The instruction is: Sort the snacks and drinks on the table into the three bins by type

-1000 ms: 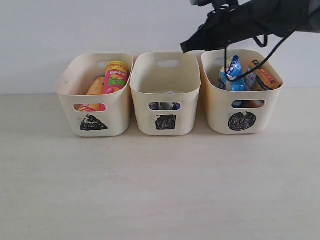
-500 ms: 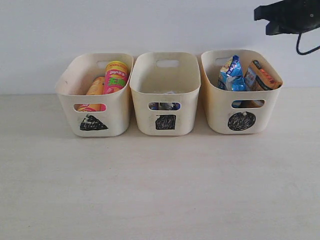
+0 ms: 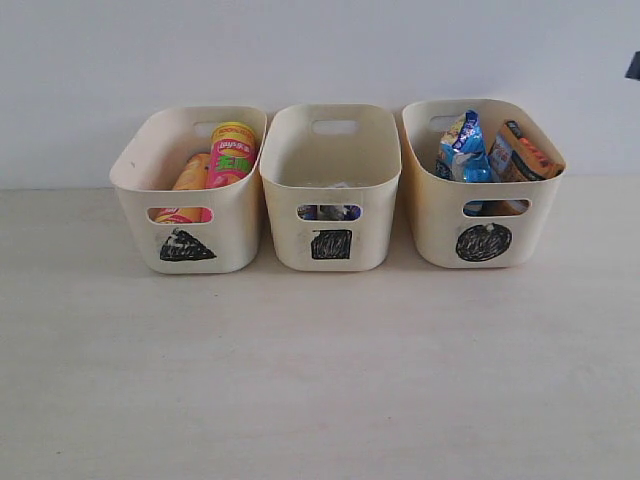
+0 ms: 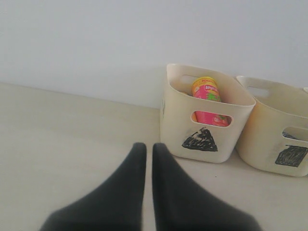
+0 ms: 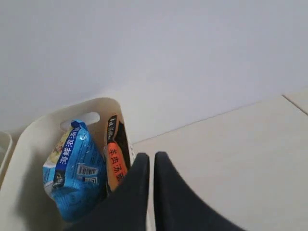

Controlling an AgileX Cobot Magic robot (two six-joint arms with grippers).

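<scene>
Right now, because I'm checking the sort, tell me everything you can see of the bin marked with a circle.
The circle bin is a cream tub, plastic by its look, with rounded corners, a handle slot front and back, and a black scribbled circle on its front. It stands upright on the table, rightmost of three, close beside the square-marked bin; whether their rims touch I cannot tell. Inside, a blue bag and an orange bag stand on end, poking above the rim.

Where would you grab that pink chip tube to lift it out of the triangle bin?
Probably its top end, just under the yellow lid, coming from above. The pink chip tube stands nearly upright in the triangle bin, lid near the rim, and the walls block its sides.
</scene>
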